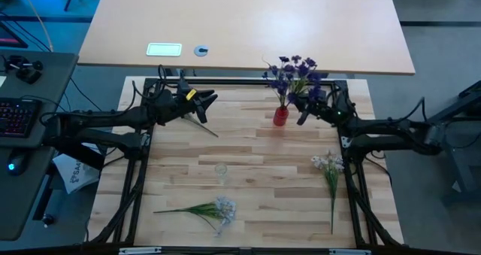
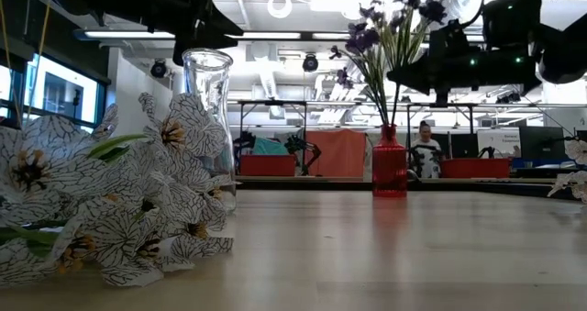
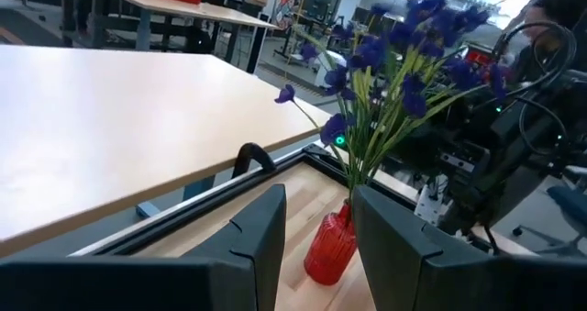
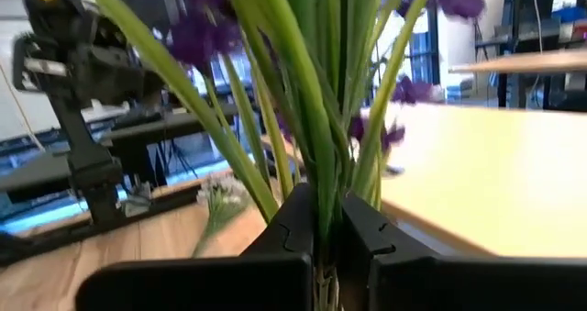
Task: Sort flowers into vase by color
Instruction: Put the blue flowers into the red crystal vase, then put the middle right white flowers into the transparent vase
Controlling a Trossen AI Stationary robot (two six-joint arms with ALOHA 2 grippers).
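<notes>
A small red vase (image 1: 280, 116) stands near the table's far edge and holds a bunch of purple-blue flowers (image 1: 294, 73), stems down in its neck. My right gripper (image 1: 305, 109) is at the bunch, just above the vase, shut on the stems. My left gripper (image 1: 204, 101) hovers open to the left of the vase, touching nothing. An empty clear glass vase (image 1: 220, 171) stands mid-table. One white sprig (image 1: 213, 208) lies flat near the near edge. Another white sprig (image 1: 329, 168) lies at the right. My right gripper pinches the green stems (image 4: 323, 221) of the purple-blue flowers between its two fingers, a little above the vase's neck. It comes roughly level from the table's right, fingers across the stems. The stems stand upright, lower ends in the red vase (image 2: 389, 164). How many stems it pinches does not show.
A black metal frame (image 1: 225, 82) runs along the table's far edge and sides. A second, lighter table (image 1: 248, 22) lies beyond it. Bare wood lies between the clear vase (image 2: 206, 100) and the red vase. A person (image 2: 425, 146) sits far off in the room.
</notes>
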